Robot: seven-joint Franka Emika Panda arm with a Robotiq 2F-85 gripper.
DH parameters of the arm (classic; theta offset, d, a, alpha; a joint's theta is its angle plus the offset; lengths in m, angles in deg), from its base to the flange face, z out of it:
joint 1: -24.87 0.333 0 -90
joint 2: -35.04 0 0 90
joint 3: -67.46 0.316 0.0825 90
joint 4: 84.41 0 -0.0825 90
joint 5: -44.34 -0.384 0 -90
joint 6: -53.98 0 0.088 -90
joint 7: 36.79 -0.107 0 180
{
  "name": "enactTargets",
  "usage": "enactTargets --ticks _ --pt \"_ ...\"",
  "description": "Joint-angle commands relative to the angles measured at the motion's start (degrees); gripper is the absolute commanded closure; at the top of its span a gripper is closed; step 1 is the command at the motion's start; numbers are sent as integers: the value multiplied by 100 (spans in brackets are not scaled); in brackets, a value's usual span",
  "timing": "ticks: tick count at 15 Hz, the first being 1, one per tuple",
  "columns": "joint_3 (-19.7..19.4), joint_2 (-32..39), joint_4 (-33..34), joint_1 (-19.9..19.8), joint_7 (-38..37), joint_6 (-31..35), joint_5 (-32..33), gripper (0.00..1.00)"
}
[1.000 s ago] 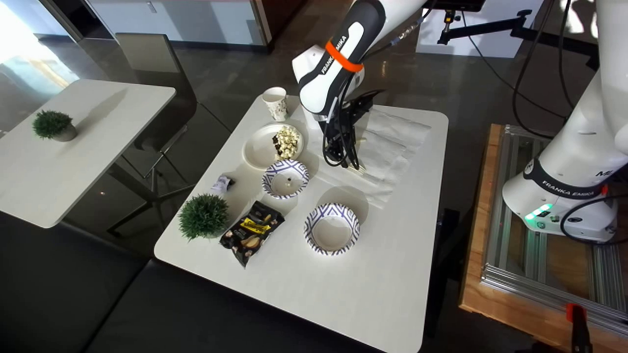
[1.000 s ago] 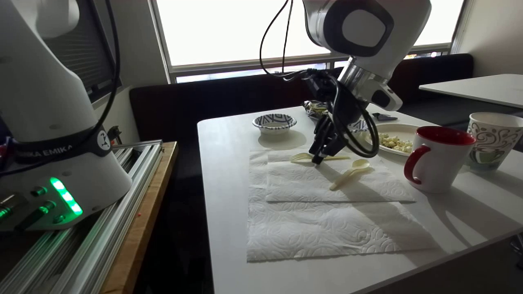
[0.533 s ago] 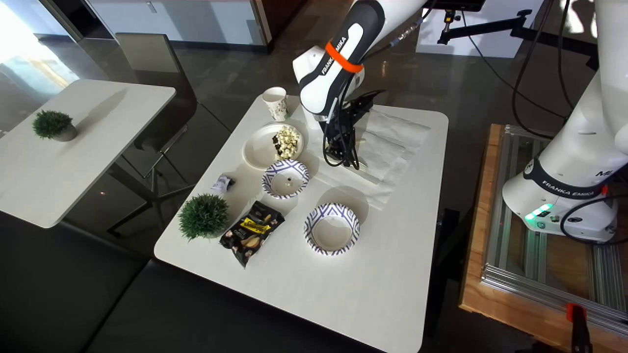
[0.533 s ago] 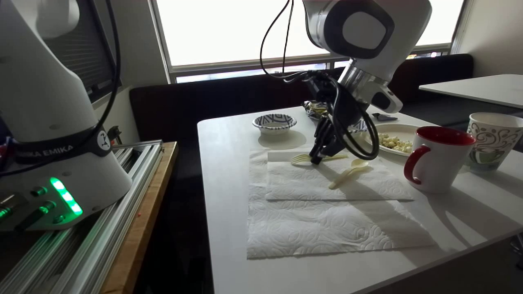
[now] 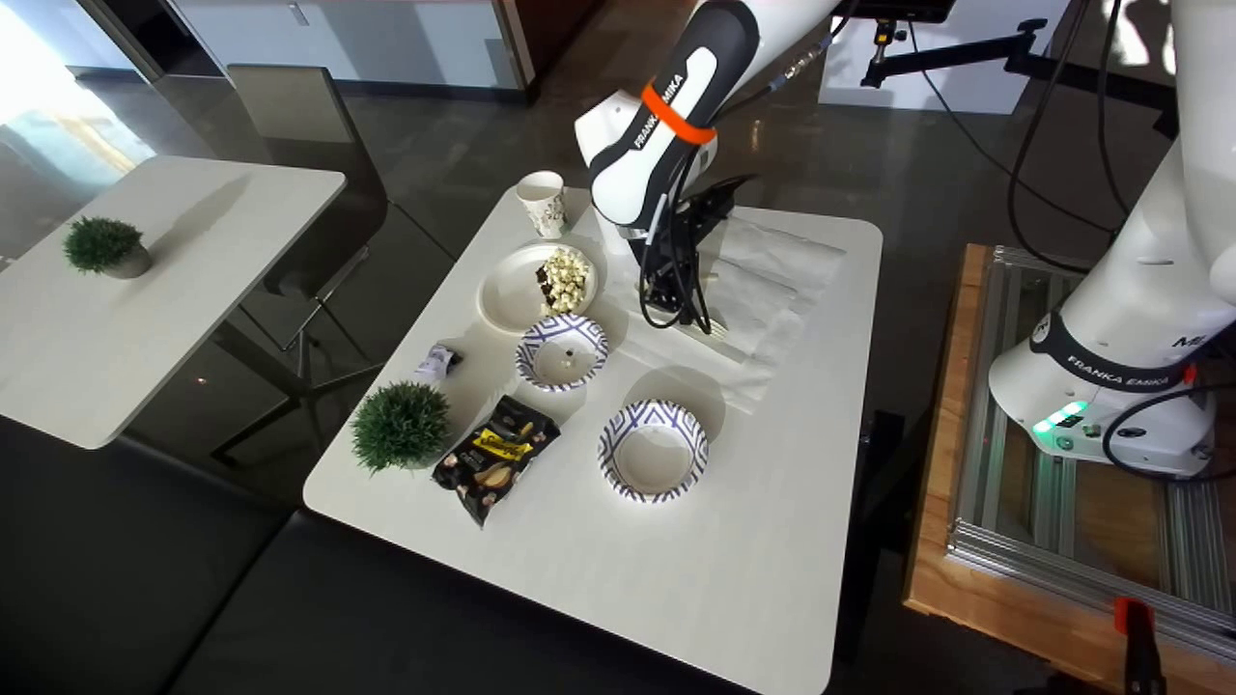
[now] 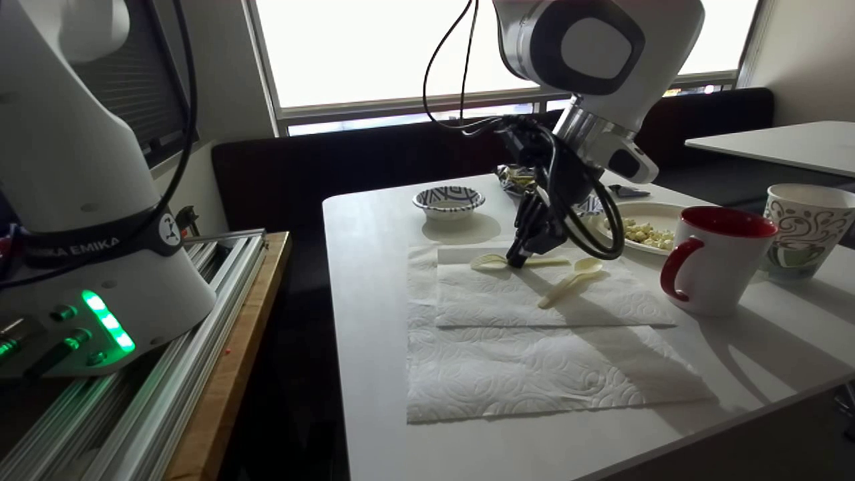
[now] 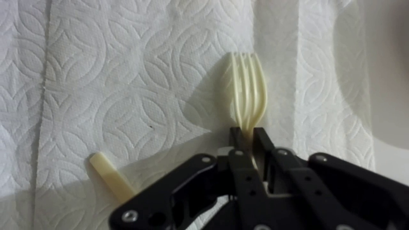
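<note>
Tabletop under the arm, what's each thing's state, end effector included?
End effector: shut on fork
Fork: gripped at neck
Spoon: lying loose
Paper towels: spread out
Mug: upright
Paper cup: upright
Plate: bears popcorn
Bowl by plate: nearly empty
Other bowl: looks empty
Snack bag: lying flat
Small packet: lying down
Potted plant: upright

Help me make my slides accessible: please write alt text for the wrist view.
A black gripper grips a pale fork by its neck, prong end toward the top, over embossed white paper towels. At lower left, another utensil's pale handle is partly hidden.
</note>
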Motion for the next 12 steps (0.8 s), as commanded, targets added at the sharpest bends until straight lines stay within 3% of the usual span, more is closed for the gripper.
enactTargets --ticks 1,5,8,12 --pt "-53 -334 -279 118 -139 51 186 94" --pt "8 -978 -861 121 -60 260 95 94" --pt "74 -1468 -1349 80 -16 1218 -174 94" --pt "468 -2036 -1782 -87 419 2093 -1242 94"
